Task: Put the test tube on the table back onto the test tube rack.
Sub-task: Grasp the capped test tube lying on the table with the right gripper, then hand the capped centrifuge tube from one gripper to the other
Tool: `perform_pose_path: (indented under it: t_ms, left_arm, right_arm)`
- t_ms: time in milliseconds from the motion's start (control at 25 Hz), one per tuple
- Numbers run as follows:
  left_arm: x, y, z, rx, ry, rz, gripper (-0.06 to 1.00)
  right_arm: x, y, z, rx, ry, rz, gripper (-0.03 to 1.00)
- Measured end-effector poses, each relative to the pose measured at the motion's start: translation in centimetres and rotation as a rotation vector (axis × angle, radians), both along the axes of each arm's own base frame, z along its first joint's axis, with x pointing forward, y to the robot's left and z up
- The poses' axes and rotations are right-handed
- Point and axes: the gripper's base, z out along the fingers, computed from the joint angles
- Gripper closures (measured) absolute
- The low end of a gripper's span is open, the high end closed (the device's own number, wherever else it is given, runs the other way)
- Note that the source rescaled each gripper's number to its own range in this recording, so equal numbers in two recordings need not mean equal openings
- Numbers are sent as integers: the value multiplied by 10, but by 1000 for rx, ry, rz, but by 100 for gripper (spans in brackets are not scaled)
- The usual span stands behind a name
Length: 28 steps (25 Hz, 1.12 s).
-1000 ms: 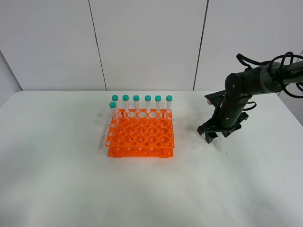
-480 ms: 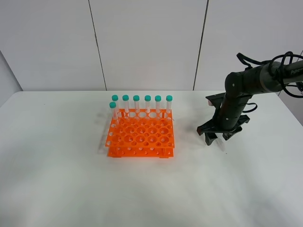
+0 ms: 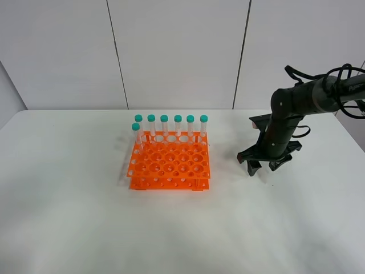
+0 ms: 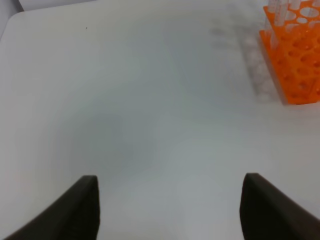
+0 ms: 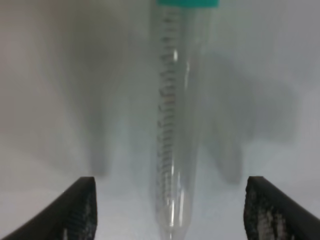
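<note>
While the right arm is hanging low over the table [image 3: 85, 222], I am reading its wrist view first. The test tube [image 5: 172, 130] is lying flat on the white matte top. It is a slim clear plastic cylinder narrowing to a rounded point, with a column of fine graduation marks running along it and a teal screw cap [image 5: 188, 3] showing at the frame edge. The right gripper [image 5: 171, 212] is standing spread. Its two dark, finely textured fingers [image 5: 80, 212] are sitting well out to either side of the tube's pointed end, with bare table showing in both gaps, and they are gripping nothing. Soft grey shadows [image 5: 97, 100] are falling on the table on both sides of the tube.

From the high camera, the black arm [image 3: 302, 100] is bending down on the right side of the table, well apart from the test tube rack [image 3: 169, 162]. I am failing to pick out the tube under the gripper there; it is too faint.

The rack is sitting near mid-table: bright orange plastic, tiered, its top plate pierced by a grid of round holes. Seven capped tubes [image 3: 178, 127] are standing upright in it, six along the back row and one a row forward at the left end.

The left gripper [image 4: 170, 210] is hovering over bare table, its smooth dark fingers [image 4: 75, 215] spread wide and holding nothing. A corner of the rack is showing at the edge of that view.
</note>
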Motion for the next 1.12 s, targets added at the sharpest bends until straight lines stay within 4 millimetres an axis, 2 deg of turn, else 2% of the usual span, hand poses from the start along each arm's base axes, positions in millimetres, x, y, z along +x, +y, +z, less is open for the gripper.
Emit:
perform_pose_path:
  t_ms: [80,240,320,400,520,560,760,920,1040,1120]
  left_arm:
    - [0,0,0,0,0,0,-6]
    - [0,0,0,0,0,0,-6]
    - [0,0,0,1,0,1,-6]
    - [0,0,0,1,0,1,-6]
    - [0,0,0,1,0,1,-6]
    - [0,0,0,1,0,1,-6]
    - [0,0,0,1,0,1,-6]
    - [0,0,0,2,0,1,-6]
    - [0,0,0,2,0,1,-6]
    - [0,0,0,2,0,1,-6]
  right_arm:
    - [-1,0,-8,-3,24,-6,22]
    - [0,0,-9,-2,24,-9,22]
    - [0,0,-9,-1,22,-9,27]
    - [1,0,-9,0,17,-9,46]
    - [2,1,-9,2,7,-2,97]
    - [2,1,-9,2,7,4,92]
    - [2,1,-9,-2,12,29,93]
    - [-2,0,-4,-23,91,101,93]
    - [-8,-1,12,-30,131,174,93]
    - [-9,0,36,-7,77,188,93]
